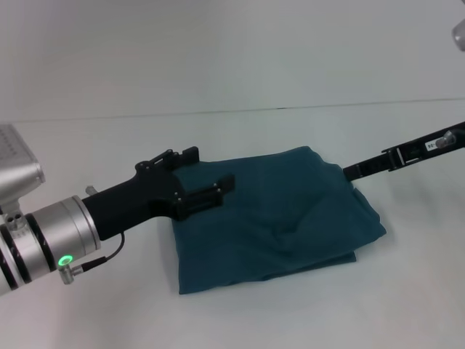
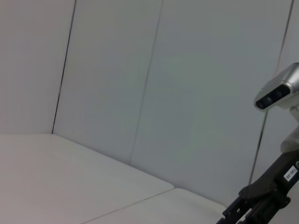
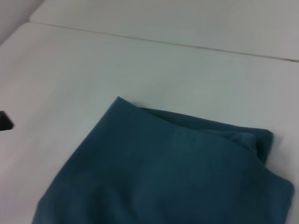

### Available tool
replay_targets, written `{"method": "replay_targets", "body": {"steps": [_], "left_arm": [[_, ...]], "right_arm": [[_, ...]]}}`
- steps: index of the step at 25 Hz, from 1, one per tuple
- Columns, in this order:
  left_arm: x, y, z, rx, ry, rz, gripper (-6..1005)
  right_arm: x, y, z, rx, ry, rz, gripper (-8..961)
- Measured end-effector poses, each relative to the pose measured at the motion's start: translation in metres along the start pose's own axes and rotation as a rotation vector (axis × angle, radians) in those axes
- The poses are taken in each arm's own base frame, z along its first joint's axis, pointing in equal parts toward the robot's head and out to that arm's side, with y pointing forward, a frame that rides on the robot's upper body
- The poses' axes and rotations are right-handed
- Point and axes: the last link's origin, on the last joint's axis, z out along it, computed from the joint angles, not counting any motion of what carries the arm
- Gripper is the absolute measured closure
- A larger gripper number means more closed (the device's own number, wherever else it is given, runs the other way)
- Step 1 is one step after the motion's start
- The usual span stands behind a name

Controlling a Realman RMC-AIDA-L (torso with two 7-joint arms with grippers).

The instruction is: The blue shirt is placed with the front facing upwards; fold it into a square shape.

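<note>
Flanking one folded blue shirt (image 1: 290, 218), two tools

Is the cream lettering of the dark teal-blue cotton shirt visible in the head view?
No, the dark teal-blue cotton shirt lies folded, showing only plain fabric.

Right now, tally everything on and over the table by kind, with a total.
Shirts: 1, the blue shirt, folded on the table
Grippers: 2, the left gripper and the right gripper, both at the shirt
Total: 3
</note>
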Motion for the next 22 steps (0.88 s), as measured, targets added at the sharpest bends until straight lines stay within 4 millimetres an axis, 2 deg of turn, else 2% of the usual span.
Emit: {"method": "replay_targets", "body": {"steps": [15, 22], "left_arm": [[-0.001, -0.003, 0.000, 0.019, -0.002, -0.007, 103], [0.000, -0.005, 0.000, 0.033, 0.000, -0.004, 104]], "right_arm": [[0.011, 0.009, 0.035, -0.026, 0.057, 0.028, 256], [0.018, 0.016, 0.034, -0.080, 0.103, 0.009, 281]]}}
